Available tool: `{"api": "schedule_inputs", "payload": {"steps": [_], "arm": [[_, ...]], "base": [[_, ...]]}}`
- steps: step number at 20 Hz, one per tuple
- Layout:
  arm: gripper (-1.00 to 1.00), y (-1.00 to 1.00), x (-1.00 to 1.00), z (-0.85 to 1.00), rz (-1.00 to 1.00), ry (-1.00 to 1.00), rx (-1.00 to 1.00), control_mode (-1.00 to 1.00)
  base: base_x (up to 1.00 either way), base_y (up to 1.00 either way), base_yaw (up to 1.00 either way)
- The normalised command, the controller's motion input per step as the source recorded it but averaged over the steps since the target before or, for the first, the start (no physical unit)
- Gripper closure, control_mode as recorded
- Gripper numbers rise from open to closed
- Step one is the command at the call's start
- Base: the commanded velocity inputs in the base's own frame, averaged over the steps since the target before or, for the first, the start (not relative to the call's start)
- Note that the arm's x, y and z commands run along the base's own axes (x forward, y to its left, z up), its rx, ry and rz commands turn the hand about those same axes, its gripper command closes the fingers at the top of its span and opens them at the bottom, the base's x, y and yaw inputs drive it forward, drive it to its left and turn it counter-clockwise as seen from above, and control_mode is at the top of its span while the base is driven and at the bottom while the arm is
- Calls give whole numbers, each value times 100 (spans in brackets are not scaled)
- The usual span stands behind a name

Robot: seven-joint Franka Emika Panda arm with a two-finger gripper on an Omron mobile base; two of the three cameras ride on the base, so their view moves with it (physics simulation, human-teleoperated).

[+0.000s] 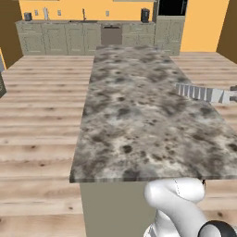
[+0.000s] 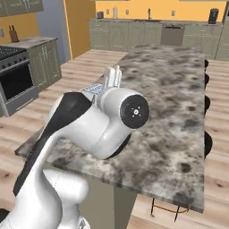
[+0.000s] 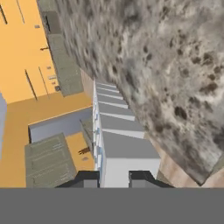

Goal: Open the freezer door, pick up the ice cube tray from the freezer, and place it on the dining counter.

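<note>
Tray carried over counter, placement pending

Gripper [image 3: 114,178] clamped narrow on near end of ice cube tray [image 3: 118,140], held edge-on. Tray high above dining counter [image 1: 139,115], apparently clear of granite. Placing step in hand. Next, by judgement: roll tray flat, lower onto granite, then release.

Gripper [image 1: 233,95] cut off by right edge in left base view. Tray [image 2: 94,88] mostly hidden behind arm in right base view. Small items on far wall counter [image 1: 83,21] too small to identify.
</note>
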Motion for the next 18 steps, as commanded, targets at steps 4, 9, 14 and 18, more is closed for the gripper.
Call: {"api": "schedule_inputs", "payload": {"steps": [4,9,14,18], "arm": [[100,-79,100,-31,18,15,15,-100],[100,-47,100,-49,15,4,6,-100],[100,-2,92,-37,3,-9,-2,-100],[100,0,86,-29,0,-14,-2,-100]], "base": [[0,0,0],[0,0,0],[0,0,0],[0,0,0]]}}
